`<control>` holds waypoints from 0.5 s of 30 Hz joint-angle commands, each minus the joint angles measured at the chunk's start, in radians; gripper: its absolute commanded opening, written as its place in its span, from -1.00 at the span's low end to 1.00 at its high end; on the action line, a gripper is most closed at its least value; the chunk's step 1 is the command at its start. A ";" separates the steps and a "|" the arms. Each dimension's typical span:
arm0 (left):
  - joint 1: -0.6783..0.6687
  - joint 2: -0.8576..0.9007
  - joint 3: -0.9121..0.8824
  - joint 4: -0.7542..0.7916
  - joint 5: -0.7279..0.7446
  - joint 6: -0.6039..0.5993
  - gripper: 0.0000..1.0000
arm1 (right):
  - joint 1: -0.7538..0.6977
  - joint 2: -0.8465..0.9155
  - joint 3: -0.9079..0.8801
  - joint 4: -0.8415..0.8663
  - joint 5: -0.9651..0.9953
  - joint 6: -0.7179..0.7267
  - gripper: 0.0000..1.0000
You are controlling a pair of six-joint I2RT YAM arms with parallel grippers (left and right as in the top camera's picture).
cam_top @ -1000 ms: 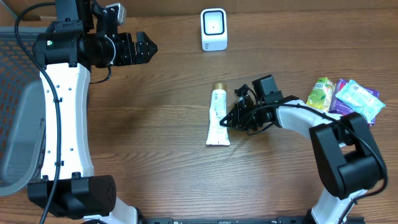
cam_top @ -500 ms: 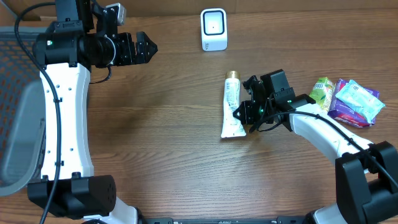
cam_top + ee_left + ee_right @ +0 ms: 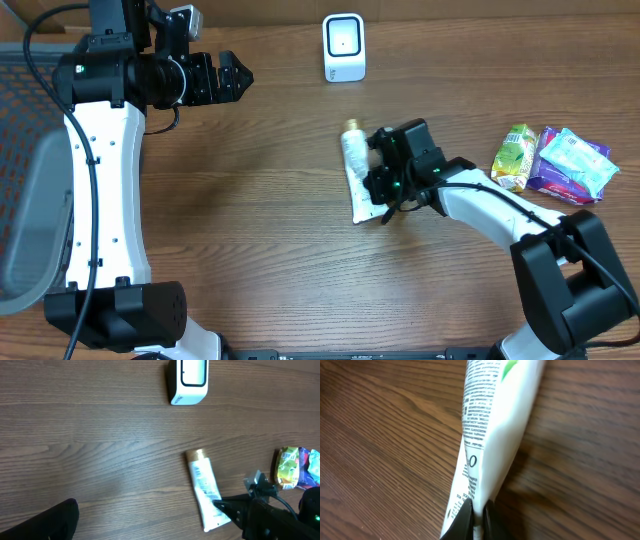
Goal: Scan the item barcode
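Overhead: white squeeze tube with gold cap (image 3: pixel 353 160) sits mid-surface. Right jaws are clamped tight on its side edge, towards the flat crimped end. Can't tell if it's lifted or resting on the brown wooden surface (image 3: pixel 250 230). White boxy barcode scanner (image 3: pixel 344 47) stands at the far edge, well apart from the tube. Left jaws are spread wide and empty, hovering at far left.

Status: grasp done. Still to do: carry to scanner, present barcode.

Right wrist: black fine print down the tube plus a green patch, too small to read. Only a lone "0" is legible. No brand or barcode visible.
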 commanded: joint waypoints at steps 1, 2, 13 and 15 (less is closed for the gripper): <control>-0.013 0.003 0.000 0.001 0.000 -0.006 0.99 | 0.015 0.019 0.025 0.006 0.047 -0.007 -0.92; -0.013 0.003 0.000 0.002 0.000 -0.006 0.99 | 0.015 0.019 0.025 0.008 0.047 0.004 -0.91; -0.013 0.003 0.000 0.001 0.001 -0.006 0.99 | -0.003 0.077 0.025 0.056 0.000 0.043 -0.35; -0.013 0.003 0.000 0.001 0.000 -0.006 0.99 | -0.004 0.092 0.026 0.061 -0.021 0.044 -0.33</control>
